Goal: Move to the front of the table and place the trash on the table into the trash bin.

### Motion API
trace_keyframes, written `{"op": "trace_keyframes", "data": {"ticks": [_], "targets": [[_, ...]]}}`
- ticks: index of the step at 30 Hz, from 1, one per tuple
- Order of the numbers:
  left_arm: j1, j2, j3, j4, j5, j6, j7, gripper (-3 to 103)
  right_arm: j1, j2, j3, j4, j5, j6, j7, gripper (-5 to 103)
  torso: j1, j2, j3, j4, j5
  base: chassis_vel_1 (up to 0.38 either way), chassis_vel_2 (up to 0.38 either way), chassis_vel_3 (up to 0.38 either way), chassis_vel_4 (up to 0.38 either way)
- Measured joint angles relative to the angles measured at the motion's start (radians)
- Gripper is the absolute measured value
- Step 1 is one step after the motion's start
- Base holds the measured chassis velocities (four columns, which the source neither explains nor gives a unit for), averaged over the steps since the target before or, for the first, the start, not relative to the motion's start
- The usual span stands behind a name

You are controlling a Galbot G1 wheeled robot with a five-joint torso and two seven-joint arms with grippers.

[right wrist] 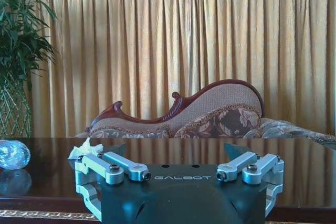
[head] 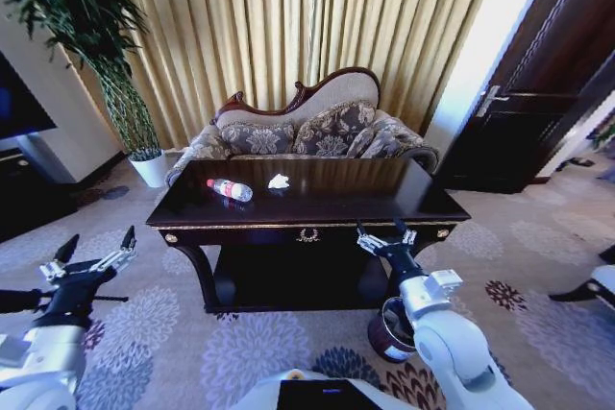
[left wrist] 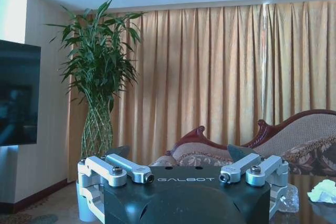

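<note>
The glossy black table [head: 384, 201] with gold trim stands in front of me. A clear bottle [head: 231, 189] with a red cap lies on its left part, and a crumpled white paper [head: 279, 180] lies beside it. My right gripper [head: 386, 231] is open at the table's front edge, right of the gold ornament. In the right wrist view the open gripper [right wrist: 176, 150] faces the sofa across the tabletop, with the paper [right wrist: 86, 149] and the bottle [right wrist: 13, 154] off to the left. My left gripper [head: 98, 242] hangs open off the table's left end. The round dark trash bin [head: 382, 331] sits on the carpet under my right arm, partly hidden.
A patterned sofa [head: 307, 132] stands behind the table before tan curtains. A tall plant in a white pot [head: 149, 168] is at the back left, and a dark door [head: 538, 103] at the right. Patterned carpet [head: 240, 352] lies open between me and the table.
</note>
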Motion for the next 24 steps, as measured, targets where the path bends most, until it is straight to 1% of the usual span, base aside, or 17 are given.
{"op": "trace_keyframes", "data": {"ticks": [8, 13, 16, 19, 21, 24], "targets": [[-0.001, -0.002, 0.003, 0.0, 0.001, 0.0, 0.001, 100, 0.0, 0.005, -0.01, -0.016, -0.009, 0.004, 0.0, 100, 0.0, 0.0, 0.0, -0.0001, -0.0001, -0.115, 0.112, 0.124, -0.12], [-0.001, -0.004, 0.004, 0.0, 0.002, -0.001, 0.001, 100, 0.001, 0.007, -0.011, -0.021, -0.01, 0.004, 0.0, 100, 0.0, 0.0, 0.0, 0.0001, 0.0003, -0.238, 0.237, 0.234, -0.223], [0.0, -0.004, 0.004, 0.0, 0.002, -0.002, 0.002, 100, -0.003, 0.009, -0.013, -0.024, -0.016, 0.004, 0.0, 100, 0.0, 0.0, 0.0, -0.0003, -0.0002, -0.3, 0.283, 0.292, -0.293], [-0.001, -0.004, 0.004, 0.0, 0.002, -0.003, 0.002, 100, -0.004, 0.011, -0.018, -0.029, -0.021, 0.007, 0.001, 100, 0.001, 0.0, 0.0, 0.0, 0.0001, -0.268, 0.272, 0.25, -0.281], [0.0, -0.004, 0.004, 0.0, 0.002, -0.003, 0.002, 100, -0.003, 0.011, -0.02, -0.031, -0.022, 0.008, 0.001, 100, 0.001, -0.001, 0.001, 0.0003, 0.0002, -0.172, 0.24, 0.241, -0.182], [0.0, -0.004, 0.004, 0.0, 0.002, -0.003, 0.002, 100, 0.002, 0.004, -0.024, -0.04, -0.019, 0.009, 0.002, 100, 0.002, -0.001, 0.001, -0.0003, -0.0002, -0.076, 0.087, 0.116, -0.113]]}}
